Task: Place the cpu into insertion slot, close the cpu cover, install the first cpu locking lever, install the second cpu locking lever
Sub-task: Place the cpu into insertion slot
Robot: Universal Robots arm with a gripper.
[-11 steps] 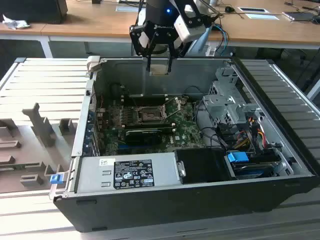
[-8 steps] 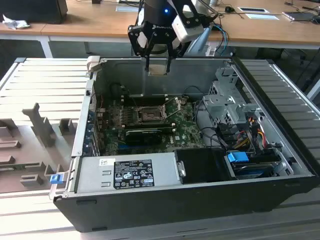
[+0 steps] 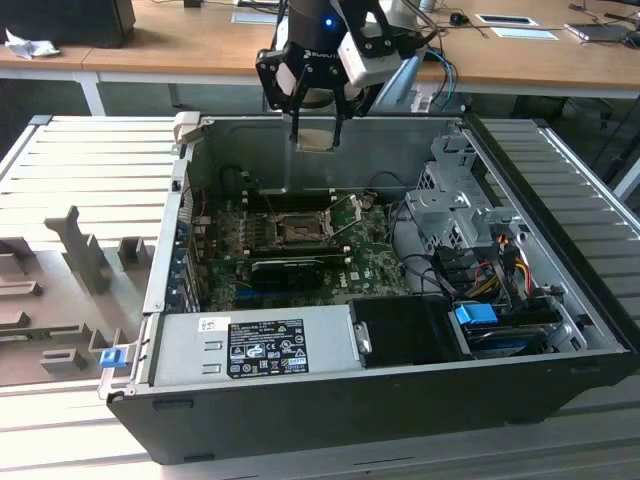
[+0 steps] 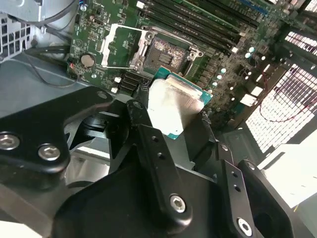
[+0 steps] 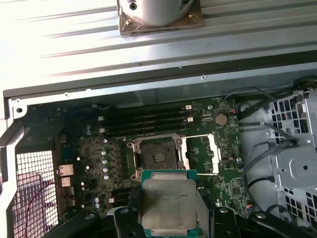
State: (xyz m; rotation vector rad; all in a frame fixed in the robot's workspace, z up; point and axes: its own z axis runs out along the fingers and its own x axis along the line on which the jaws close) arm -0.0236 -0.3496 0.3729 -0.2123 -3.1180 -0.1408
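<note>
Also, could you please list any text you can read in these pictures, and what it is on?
Only one word is legible.
Black label on the grey metal box: print too small.
White sticker beside it: too small.
White print on the hand: ROBOTIQ.
The chip it grips: faint marks, unreadable.

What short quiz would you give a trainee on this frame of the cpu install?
1. True or false: the cpu already sits in the insertion slot.
2. The cpu cover is: A) closed over the slot, B) swung open beside it, C) removed.
3. Fill in: the end effector grips the ____.
Key: 1 false; 2 B; 3 cpu.
</note>
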